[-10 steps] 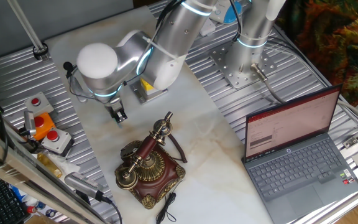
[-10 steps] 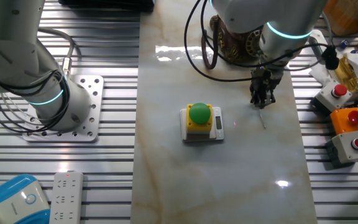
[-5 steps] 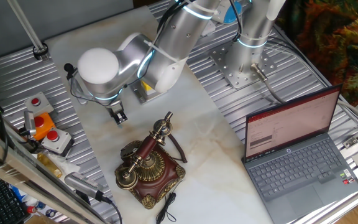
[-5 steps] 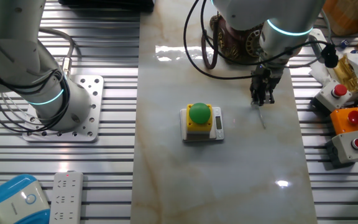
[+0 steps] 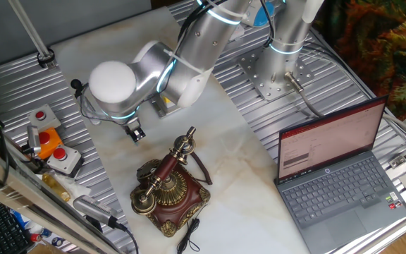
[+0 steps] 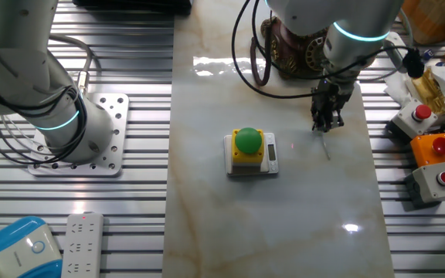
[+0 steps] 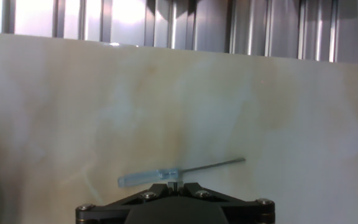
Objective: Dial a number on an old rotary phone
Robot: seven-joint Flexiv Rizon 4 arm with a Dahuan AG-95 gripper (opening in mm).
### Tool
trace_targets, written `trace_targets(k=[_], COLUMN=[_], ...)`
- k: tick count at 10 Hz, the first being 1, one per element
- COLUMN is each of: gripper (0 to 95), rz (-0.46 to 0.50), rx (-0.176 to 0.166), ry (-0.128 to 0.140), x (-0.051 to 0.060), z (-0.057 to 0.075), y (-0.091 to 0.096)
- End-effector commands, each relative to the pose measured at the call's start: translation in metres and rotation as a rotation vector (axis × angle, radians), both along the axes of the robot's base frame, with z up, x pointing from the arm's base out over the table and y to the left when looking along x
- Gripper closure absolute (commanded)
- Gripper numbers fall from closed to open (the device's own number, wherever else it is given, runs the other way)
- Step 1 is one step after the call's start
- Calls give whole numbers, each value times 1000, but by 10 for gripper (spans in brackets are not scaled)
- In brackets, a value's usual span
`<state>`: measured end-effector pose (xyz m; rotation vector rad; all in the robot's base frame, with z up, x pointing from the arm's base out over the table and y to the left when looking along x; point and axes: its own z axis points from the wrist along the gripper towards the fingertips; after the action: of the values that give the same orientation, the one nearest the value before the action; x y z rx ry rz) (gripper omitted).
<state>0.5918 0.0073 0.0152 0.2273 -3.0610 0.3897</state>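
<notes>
The gripper is hanging just above the marble tabletop, near the old rotary phone but apart from it. In the hand view a thin, pale tool with a slim shaft is lying across the frame just ahead of the gripper body; whether the fingers are pinching it or it is resting on the table below, I cannot tell. The jaws appear drawn together in the other fixed view, yet the pictures are not settling whether they are closed on anything.

The phone is sitting toward the table's near edge in one fixed view, handset on its cradle, black cord trailing off the base. From the other side its brass dial is showing behind the arm's wrist.

Progress, as a judgement: dialling is not yet starting. Nothing is touching the dial, and the handset is undisturbed. What is remaining is the whole working part: bringing the tip to a finger hole, sweeping the dial round, and releasing it.

The yellow box with a green button is standing well apart from the gripper.
</notes>
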Motion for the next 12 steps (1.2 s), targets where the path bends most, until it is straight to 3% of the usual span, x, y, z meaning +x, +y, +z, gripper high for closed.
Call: trace_targets(k=[1, 3, 4, 5, 6, 7, 9, 12], gripper=[950, 950, 950, 950, 950, 950, 950, 950], rz=[-7, 40, 15, -42, -56, -87, -61, 35], rx=[13, -11, -2, 95, 102, 168, 239, 260], ry=[8, 21, 21, 9, 9, 7, 3, 11], x=[0, -1, -2, -4, -5, -8, -11, -11], z=[1, 1, 1, 2, 3, 5, 8, 8], y=[0, -1, -2, -6, -7, -11, -13, -13])
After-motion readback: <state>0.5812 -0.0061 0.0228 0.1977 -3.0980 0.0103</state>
